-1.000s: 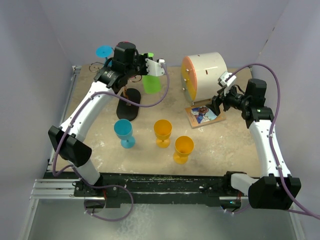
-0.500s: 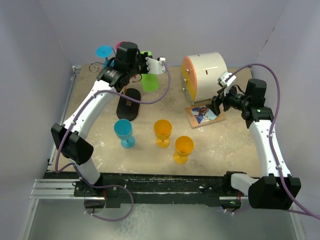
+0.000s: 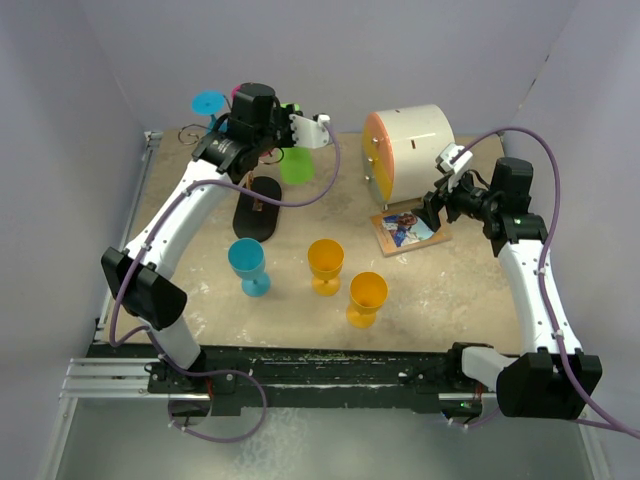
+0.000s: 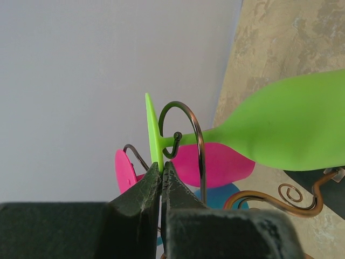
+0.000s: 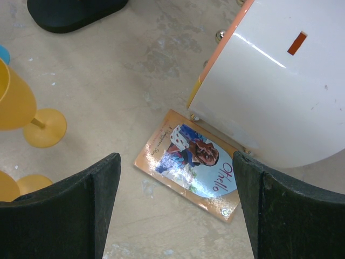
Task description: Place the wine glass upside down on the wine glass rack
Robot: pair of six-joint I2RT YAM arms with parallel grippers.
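Left gripper (image 4: 161, 168) pinches the foot's edge of the green wine glass (image 4: 285, 129) between jaws almost touching; the glass stem sits in a curled hook of the wine glass rack (image 3: 252, 222). Right gripper (image 5: 175, 162) hangs spread wide, holding nothing, above a book (image 5: 195, 154) titled "Othello"

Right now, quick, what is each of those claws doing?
Left gripper: shut on the foot of the green wine glass.
Right gripper: open, holding nothing.
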